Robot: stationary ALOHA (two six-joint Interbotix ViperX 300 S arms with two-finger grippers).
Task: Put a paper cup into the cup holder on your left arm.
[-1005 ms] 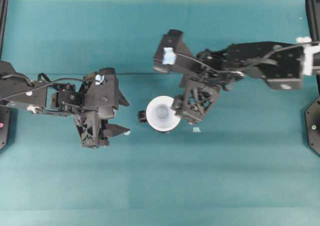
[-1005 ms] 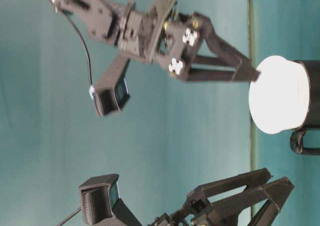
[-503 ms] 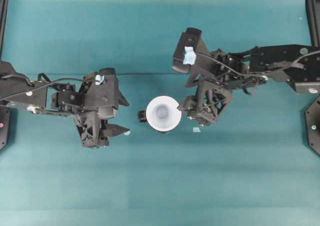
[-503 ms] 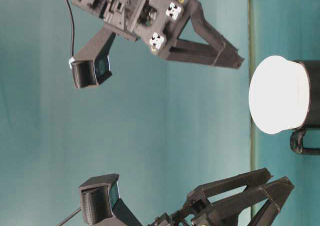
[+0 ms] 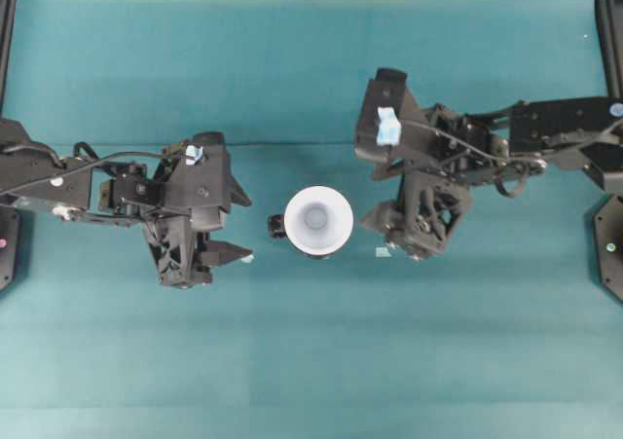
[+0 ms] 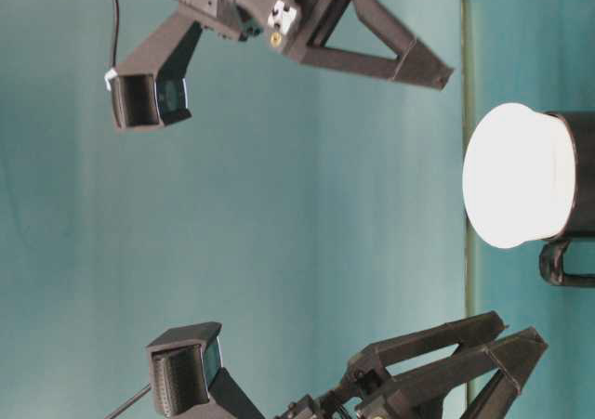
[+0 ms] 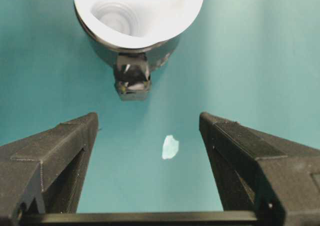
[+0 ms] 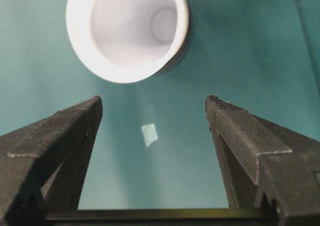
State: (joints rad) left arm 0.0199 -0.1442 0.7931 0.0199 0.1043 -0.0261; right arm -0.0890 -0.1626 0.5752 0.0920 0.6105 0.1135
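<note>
The paper cup [image 5: 317, 220] sits inside the cup holder [image 5: 279, 228], its wide white rim flaring over the black wall, in the middle of the teal surface [image 5: 311, 361] between my two hands. My left hand [image 5: 232, 254] rests to the left of it, near but apart, fingers spread wide and gripping nothing; from my left wrist view the holder's small handle nub [image 7: 132, 80] points straight back at me, and a pale scrap [image 7: 170, 147] lies on the surface between my fingers [image 7: 55, 156]. My right hand [image 5: 401, 247] hangs on the other side of the cup, also clear of it, its fingers fully apart and empty. From the right wrist view the cup's mouth [image 8: 128, 30] faces me just beyond the fingertips [image 8: 235, 131], with another pale scrap [image 8: 149, 134] on the surface between. In the table-level view the right hand [image 6: 437, 71] seems raised above the cup's rim [image 6: 516, 176], though that sideways view is hard to judge. Pale-blue tags [image 5: 388, 126] show on both wrist cameras; I can read no writing on them or on the cup.
</note>
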